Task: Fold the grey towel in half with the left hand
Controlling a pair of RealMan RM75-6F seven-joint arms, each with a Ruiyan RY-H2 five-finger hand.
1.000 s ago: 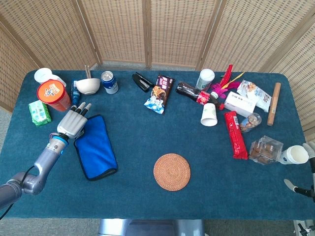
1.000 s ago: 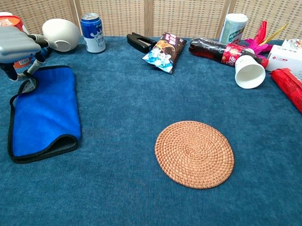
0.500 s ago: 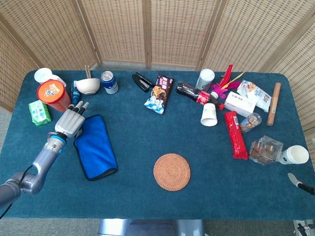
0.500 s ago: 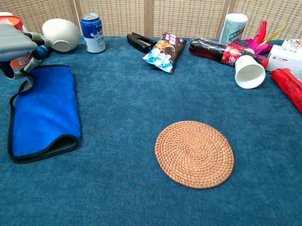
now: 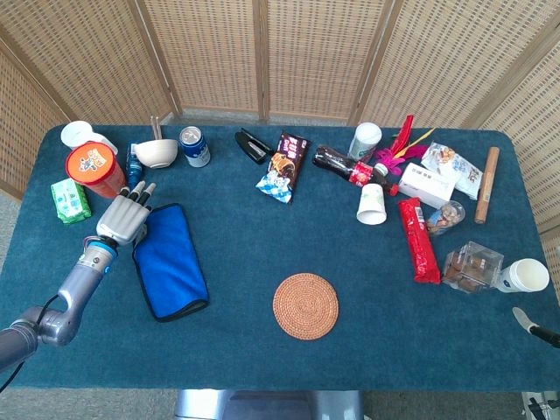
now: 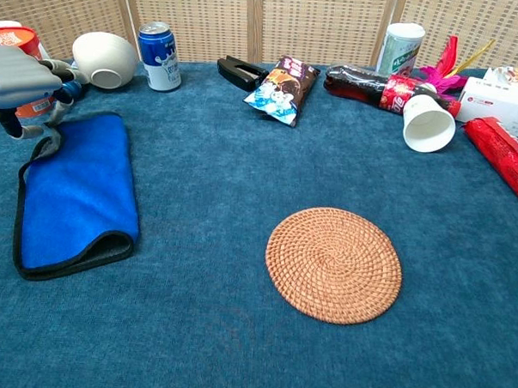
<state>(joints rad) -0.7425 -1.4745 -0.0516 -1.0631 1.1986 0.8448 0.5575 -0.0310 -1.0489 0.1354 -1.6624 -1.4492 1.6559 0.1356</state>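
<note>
The grey towel (image 5: 169,261) lies folded on the left of the table, blue face up, with its grey side showing at the near open edge (image 6: 110,246). My left hand (image 5: 125,219) is at the towel's far left corner. In the chest view the left hand (image 6: 23,76) hangs just over that corner, and a thumb and finger pinch the slightly raised grey corner (image 6: 44,143). Only a tip of my right hand (image 5: 532,322) shows at the right edge of the head view.
A bowl (image 5: 156,153), a blue can (image 5: 194,146), a red noodle cup (image 5: 94,168) and a green packet (image 5: 70,200) crowd the area behind and left of my left hand. A round woven mat (image 5: 305,305) lies mid-table. Cups, snacks and a bottle (image 5: 343,164) fill the right side.
My left hand has drifted slightly left and back at the towel's corner. The right hand has risen slightly at the right edge. The towel stays folded in place.
</note>
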